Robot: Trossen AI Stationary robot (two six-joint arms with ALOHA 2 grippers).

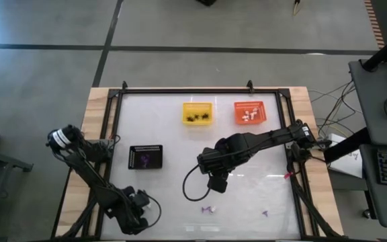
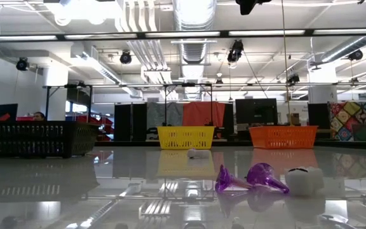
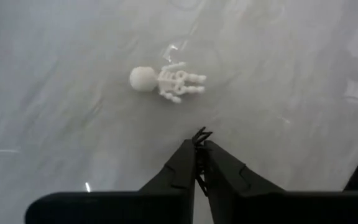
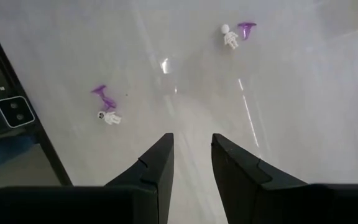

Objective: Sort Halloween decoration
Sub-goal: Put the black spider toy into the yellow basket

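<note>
While the left hand (image 3: 199, 148) is hanging pinched together near a tiny white plastic skeleton (image 3: 166, 80) at the counter's (image 1: 173, 181) near-left, the right hand (image 4: 192, 155) is hovering mid-counter, fingers apart.

Yellow basket (image 1: 197, 112); orange basket (image 1: 250, 111) beside it; black tray (image 1: 145, 157); purple trinkets (image 2: 250, 178); white skeleton (image 3: 165, 81); white table (image 1: 166, 128).
</note>
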